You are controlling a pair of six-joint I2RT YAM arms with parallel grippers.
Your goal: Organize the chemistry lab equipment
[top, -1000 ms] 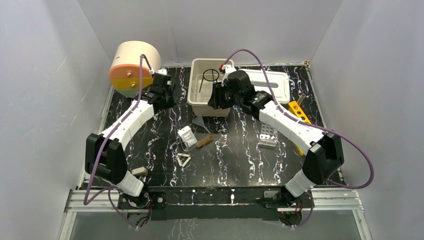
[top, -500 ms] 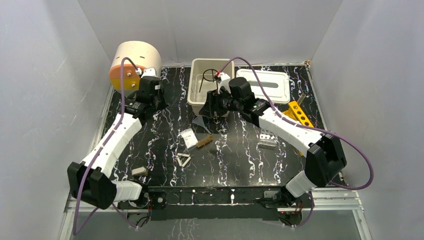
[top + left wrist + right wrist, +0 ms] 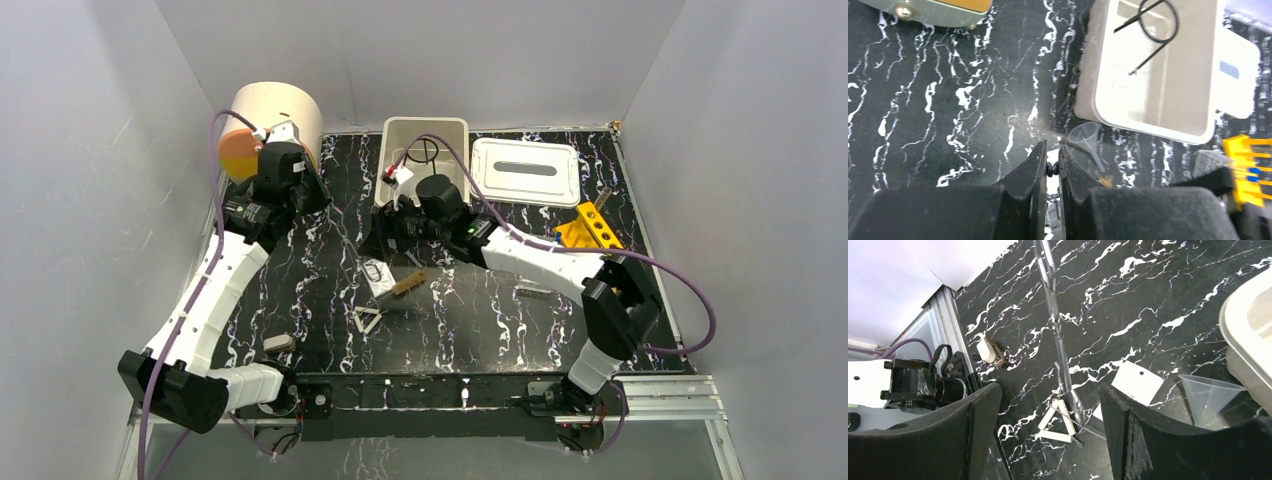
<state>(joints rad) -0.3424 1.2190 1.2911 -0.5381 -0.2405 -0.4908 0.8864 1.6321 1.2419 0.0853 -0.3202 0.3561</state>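
A: Was the right hand gripping anything?
B: No — jaws wide apart, white triangle frame lay on the black marbled desk between them. Left hand was closed on something thin, translucent grey cone just ahead.

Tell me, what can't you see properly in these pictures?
- Top view: the grey holed rack is mostly hidden under the right arm.
- Left wrist view: the yellow tube rack is cut off by the right edge.
- Top view: the small item by the near edge is too small to identify.
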